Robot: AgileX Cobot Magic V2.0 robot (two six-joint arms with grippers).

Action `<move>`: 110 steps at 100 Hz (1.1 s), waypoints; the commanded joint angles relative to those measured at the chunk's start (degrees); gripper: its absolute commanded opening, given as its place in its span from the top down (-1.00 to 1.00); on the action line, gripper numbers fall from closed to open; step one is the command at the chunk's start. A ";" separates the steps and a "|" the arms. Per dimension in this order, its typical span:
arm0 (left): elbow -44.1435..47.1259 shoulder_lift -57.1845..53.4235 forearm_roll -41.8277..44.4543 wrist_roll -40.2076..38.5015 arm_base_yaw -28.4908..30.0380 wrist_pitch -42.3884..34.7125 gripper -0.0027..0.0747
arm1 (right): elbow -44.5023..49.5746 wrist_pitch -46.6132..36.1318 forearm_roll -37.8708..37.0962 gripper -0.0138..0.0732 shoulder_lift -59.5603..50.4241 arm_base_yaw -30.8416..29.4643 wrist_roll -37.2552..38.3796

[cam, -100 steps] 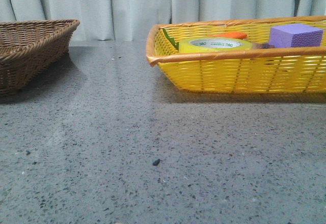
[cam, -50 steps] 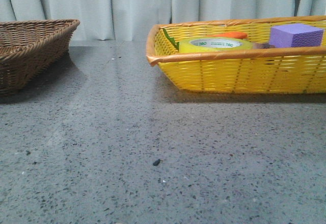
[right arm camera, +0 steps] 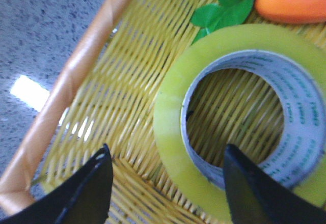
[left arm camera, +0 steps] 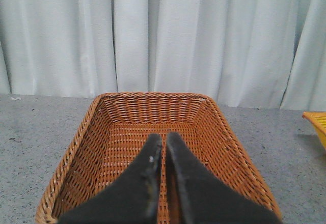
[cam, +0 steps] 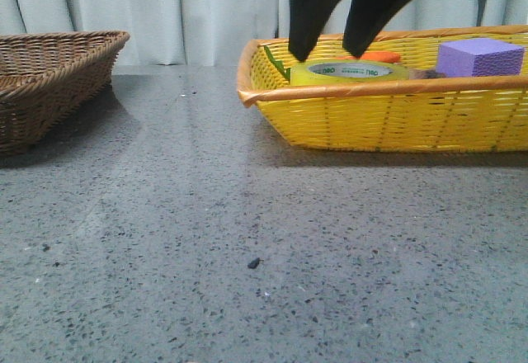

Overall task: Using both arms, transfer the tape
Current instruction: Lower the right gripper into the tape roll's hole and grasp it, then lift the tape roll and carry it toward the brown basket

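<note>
Right gripper (cam: 326, 54) poised, jaws apart, above the tape (cam: 351, 72) lying flat in the yellow basket (cam: 388, 120).
You face a stiff, light ring with a slick film face; judge the near wall your best hold, one finger inside the white core (right arm camera: 300, 127), one outside. A carrot (right arm camera: 293, 0) lies just beside it. Your left gripper (left arm camera: 163, 142), fingers together, hangs over the brown basket (left arm camera: 76, 158).

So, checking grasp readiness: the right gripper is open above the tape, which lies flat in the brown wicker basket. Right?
Not quite. The tape lies flat in the yellow basket, not the brown one, as the front view shows. The right gripper is indeed open above it.
</note>
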 commanded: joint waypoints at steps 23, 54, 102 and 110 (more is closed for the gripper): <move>-2.13 0.87 -0.32 -0.65 0.01 -4.55 0.98 | -2.16 -1.96 -0.58 -0.23 2.20 0.04 -0.73; -2.13 0.87 -0.32 -0.65 0.01 -4.55 0.98 | -2.16 -3.23 -1.49 -0.22 3.66 0.04 -0.73; -2.13 0.87 -0.32 -0.65 0.01 -4.44 0.98 | -2.48 -2.99 -2.51 0.51 3.66 0.04 -0.73; -2.13 0.87 -0.32 -0.65 0.01 -4.44 0.98 | -3.79 -2.19 -2.51 0.51 3.66 0.04 -0.73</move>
